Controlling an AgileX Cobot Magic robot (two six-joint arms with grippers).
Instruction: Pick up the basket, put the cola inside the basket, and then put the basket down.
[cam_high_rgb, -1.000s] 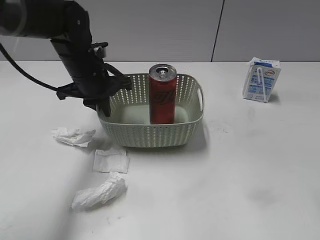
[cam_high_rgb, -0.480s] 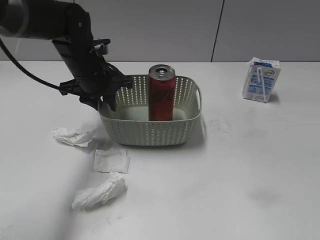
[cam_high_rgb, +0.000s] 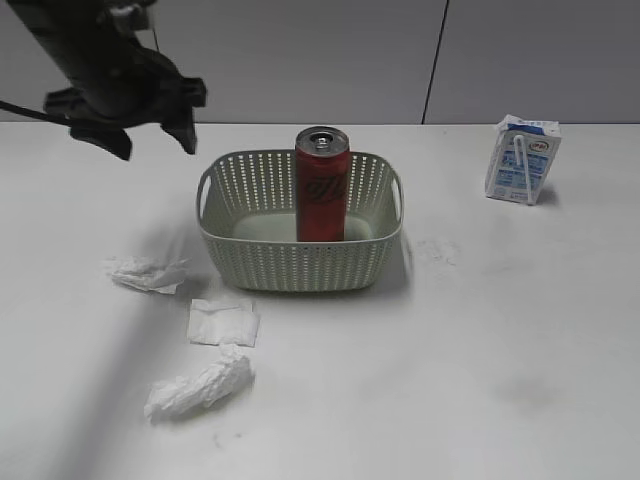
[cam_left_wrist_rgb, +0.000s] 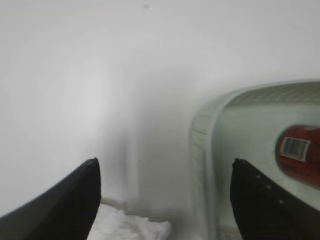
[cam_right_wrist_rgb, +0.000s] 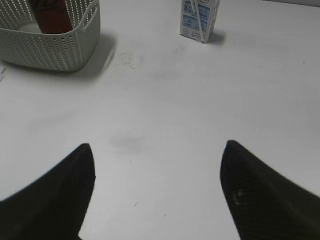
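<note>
Left claw (cam_high_rgb: 155, 135) hangs spread, up-left of the basket (cam_high_rgb: 300, 265)

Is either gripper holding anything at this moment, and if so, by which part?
Nothing is held. The left gripper hangs open above the table beside the basket; the right gripper is open over bare table.

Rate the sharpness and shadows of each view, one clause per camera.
Exterior view: sharp, the basket casting a soft shadow to its right; left wrist view: smeared, basket rim and cola blurry; right wrist view: crisp table, drink carton legible, dark fingers soft.
</note>
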